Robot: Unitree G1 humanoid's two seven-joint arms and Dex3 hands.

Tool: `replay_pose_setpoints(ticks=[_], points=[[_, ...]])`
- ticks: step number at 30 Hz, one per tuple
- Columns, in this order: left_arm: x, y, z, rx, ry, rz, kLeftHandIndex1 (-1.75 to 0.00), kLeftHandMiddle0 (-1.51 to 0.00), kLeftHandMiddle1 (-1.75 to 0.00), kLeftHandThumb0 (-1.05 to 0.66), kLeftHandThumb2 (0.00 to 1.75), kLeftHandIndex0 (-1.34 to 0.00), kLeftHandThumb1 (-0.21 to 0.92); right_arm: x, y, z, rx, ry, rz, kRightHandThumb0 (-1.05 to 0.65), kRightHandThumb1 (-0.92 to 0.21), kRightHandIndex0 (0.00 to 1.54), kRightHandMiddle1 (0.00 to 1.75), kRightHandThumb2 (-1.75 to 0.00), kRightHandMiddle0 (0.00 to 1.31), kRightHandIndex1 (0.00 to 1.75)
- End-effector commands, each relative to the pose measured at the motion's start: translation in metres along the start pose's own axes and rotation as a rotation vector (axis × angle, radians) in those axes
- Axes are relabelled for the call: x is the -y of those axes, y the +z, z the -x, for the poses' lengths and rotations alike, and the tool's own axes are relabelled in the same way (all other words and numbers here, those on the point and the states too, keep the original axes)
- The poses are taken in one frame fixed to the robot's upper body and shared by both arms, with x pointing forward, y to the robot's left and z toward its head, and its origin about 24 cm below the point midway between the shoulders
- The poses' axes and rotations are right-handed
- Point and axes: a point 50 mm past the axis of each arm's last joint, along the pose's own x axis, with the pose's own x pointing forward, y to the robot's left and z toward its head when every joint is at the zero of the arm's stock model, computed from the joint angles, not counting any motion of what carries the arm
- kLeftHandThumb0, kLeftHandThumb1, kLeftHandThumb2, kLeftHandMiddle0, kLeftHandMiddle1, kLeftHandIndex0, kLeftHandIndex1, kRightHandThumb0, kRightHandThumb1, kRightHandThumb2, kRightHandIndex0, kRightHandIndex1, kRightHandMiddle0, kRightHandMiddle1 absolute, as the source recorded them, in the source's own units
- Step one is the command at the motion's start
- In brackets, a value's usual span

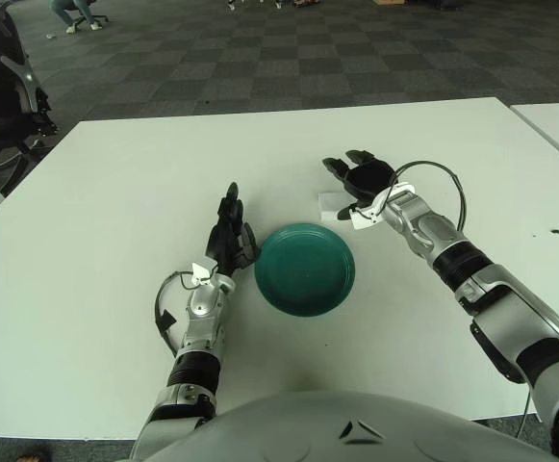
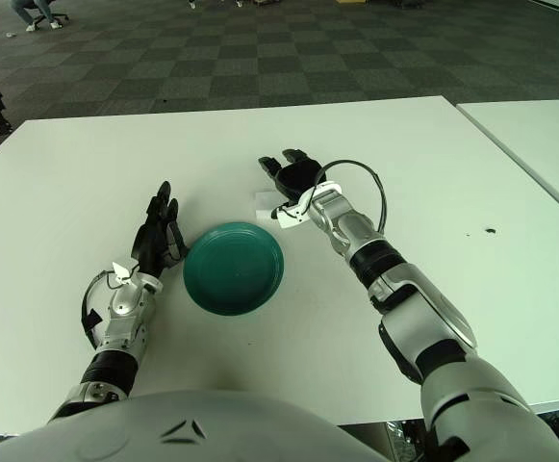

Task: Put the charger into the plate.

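a white table (image 1: 96, 241) carries a teal plate (image 1: 305, 269). beyond the plate's far right rim, the right hand (image 1: 364, 180) is held with fingers spread over the white charger (image 1: 334, 203), gripping nothing. the left hand (image 1: 228, 241), fingers straight, shows just left of the plate.

The right hand (image 1: 364, 180) covers part of the white charger (image 1: 331, 203), so any contact cannot be told.
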Motion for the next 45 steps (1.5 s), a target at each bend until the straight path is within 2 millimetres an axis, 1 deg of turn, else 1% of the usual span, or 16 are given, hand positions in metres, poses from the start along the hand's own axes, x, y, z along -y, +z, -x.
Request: replay_pose_setpoints(ticks=[1,11,17,26,36,39,45], points=[[0.004,-0.049,0.051,-0.219,0.103,0.109,-0.18,0.00,0.00,-0.96,1.11,0.00,0.92,0.009,-0.006,-0.006,-0.012,0.017,0.044,-0.95,-0.92,0.08,0.05,-0.52,0.00,0.01],[0.004,-0.050,0.051,-0.215,0.105,0.101,-0.21,0.00,0.00,-0.96,1.10,0.00,0.92,0.011,-0.014,-0.014,-0.045,0.044,0.059,-0.93,-0.92,0.10,0.05,-0.54,0.00,0.01],[0.004,-0.050,0.051,-0.218,0.107,0.105,-0.24,0.00,0.00,-0.97,1.09,0.00,0.92,0.010,-0.015,-0.017,-0.051,0.046,0.065,-0.92,-0.92,0.12,0.05,-0.54,0.00,0.01],[0.005,-0.051,0.052,-0.226,0.106,0.106,-0.23,0.00,0.00,-0.98,1.09,0.00,0.92,0.010,-0.014,-0.021,-0.055,0.055,0.059,-0.91,-0.92,0.13,0.04,-0.52,0.00,0.02],[0.006,-0.050,0.052,-0.224,0.096,0.114,-0.23,0.00,0.00,-0.98,1.10,0.00,0.92,0.010,-0.008,-0.023,-0.052,0.074,0.029,-0.90,-0.92,0.11,0.06,-0.52,0.01,0.00],[0.006,-0.051,0.052,-0.224,0.096,0.118,-0.25,0.00,0.00,-0.98,1.10,0.00,0.92,0.011,-0.006,-0.023,-0.050,0.080,0.014,-0.91,-0.92,0.11,0.06,-0.53,0.00,0.00],[0.006,-0.050,0.052,-0.221,0.096,0.091,-0.22,0.00,0.00,-0.98,1.10,0.00,0.92,0.013,-0.003,-0.022,-0.040,0.087,0.000,-0.94,-0.92,0.11,0.06,-0.57,0.00,0.00]])
